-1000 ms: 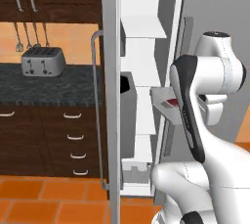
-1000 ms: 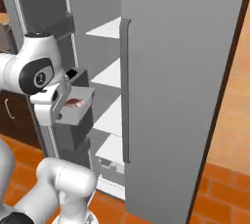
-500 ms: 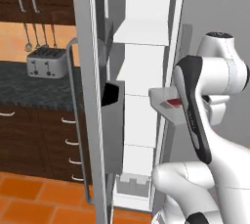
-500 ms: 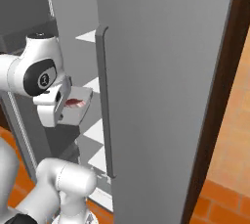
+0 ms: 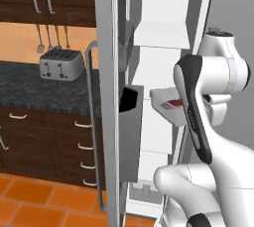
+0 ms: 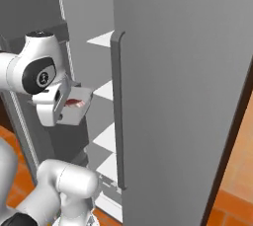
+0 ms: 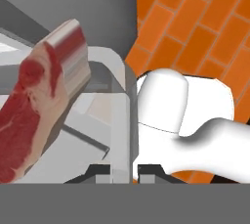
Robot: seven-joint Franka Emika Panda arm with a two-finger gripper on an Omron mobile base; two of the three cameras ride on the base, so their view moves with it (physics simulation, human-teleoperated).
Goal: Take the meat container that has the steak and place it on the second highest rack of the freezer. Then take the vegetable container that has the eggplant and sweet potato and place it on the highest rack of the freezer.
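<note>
My gripper point(image 7: 124, 170) is shut on the rim of the white meat container point(image 7: 119, 115), one fingertip on each side of its wall. The steak point(image 7: 39, 105), a red-pink slab, lies inside it. The container point(image 5: 166, 103) is held level in front of the open freezer's white interior point(image 5: 158, 67), just below an upper white shelf point(image 5: 161, 35). From the right, the container point(image 6: 76, 109) with the steak point(image 6: 74, 102) hangs beside the gripper point(image 6: 60, 105), about level with a middle shelf point(image 6: 105, 91). My own arm hides the gripper in the left base view.
The freezer's left door point(image 5: 111, 122), with a long grey handle point(image 5: 91, 122) and a dark bin point(image 5: 130, 99), stands open close to the container. The big grey right door point(image 6: 183, 96) fills that side. A toaster point(image 5: 61, 65) sits on the dark counter point(image 5: 44, 89). The floor is orange tile point(image 7: 195, 17).
Both base views have shifted, so the base has moved along the freezer. The right door looms larger. The container stays in my grip at the same height.
</note>
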